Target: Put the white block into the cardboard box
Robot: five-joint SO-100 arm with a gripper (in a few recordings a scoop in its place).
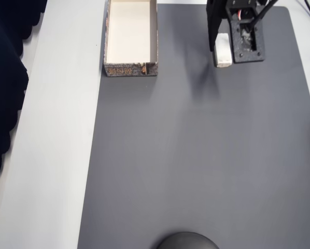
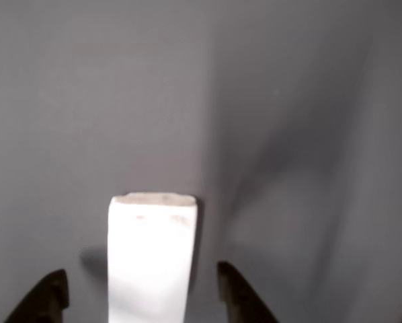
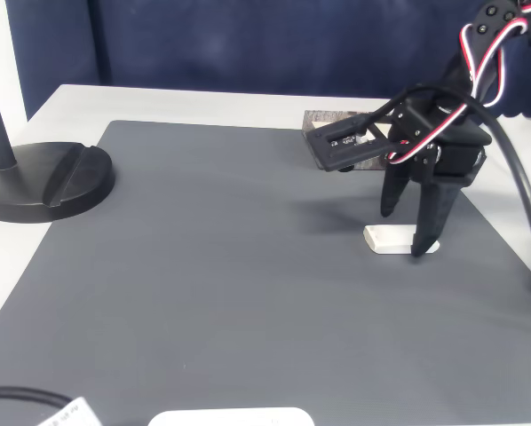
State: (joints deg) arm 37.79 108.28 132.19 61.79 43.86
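The black two-finger claw (image 3: 410,232) is pointing straight down, its fingertips (image 3: 423,247) reaching the grey surface (image 3: 248,293). Jaws are standing apart, straddling the small white rectangular block (image 3: 392,240), one finger on each long side. In the wrist view the two dark tips (image 2: 238,296) are sitting clear of the block's (image 2: 151,259) sides, gaps showing. The black arm (image 3: 443,133) is bending overhead, red-and-white wires looping along it. In the overhead view the claw (image 1: 227,52) is sitting near the top edge.

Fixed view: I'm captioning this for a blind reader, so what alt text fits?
A black robot gripper points down with open jaws straddling a small white block lying flat on a grey mat. The cardboard box sits behind the arm, and a black stand base is at the left.
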